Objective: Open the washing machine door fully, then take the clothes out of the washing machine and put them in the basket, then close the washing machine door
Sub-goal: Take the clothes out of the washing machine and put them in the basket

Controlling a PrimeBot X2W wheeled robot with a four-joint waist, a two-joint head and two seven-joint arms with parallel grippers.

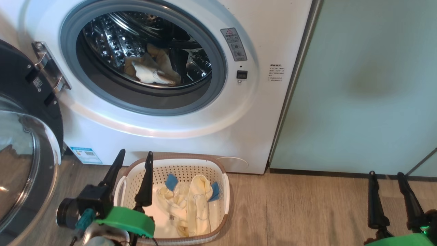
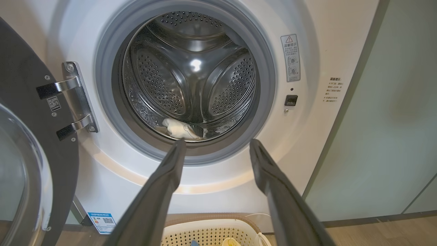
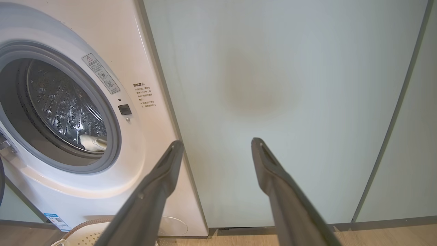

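Currently, the left claw is open: its two dark fingers stand well apart and hold nothing. The fingers point toward the washing machine. In the left wrist view the grey-rimmed round opening lies straight ahead of the fingertips. The washing machine door is swung wide open to the left of this claw. It hangs on a metal hinge at the left edge of the opening, with its clear glass bowl facing outward. Inside the steel drum, ahead of and above the left claw, a cream garment lies at the bottom, apart from both claws. The basket sits on the wooden floor just beside and to the right of the left claw, close to the foot of the machine. In the head view the claw's right finger overlaps the basket's left rim, but actual contact cannot be confirmed. The clothes already in the basket are pale yellow and cream with blue patches. A blue sticker is fixed low on the machine front, to the left of the left claw. The right claw is also open and holds nothing, and it is well apart from the basket. In the right wrist view its fingers point at a pale green cabinet panel, with the machine to its left.
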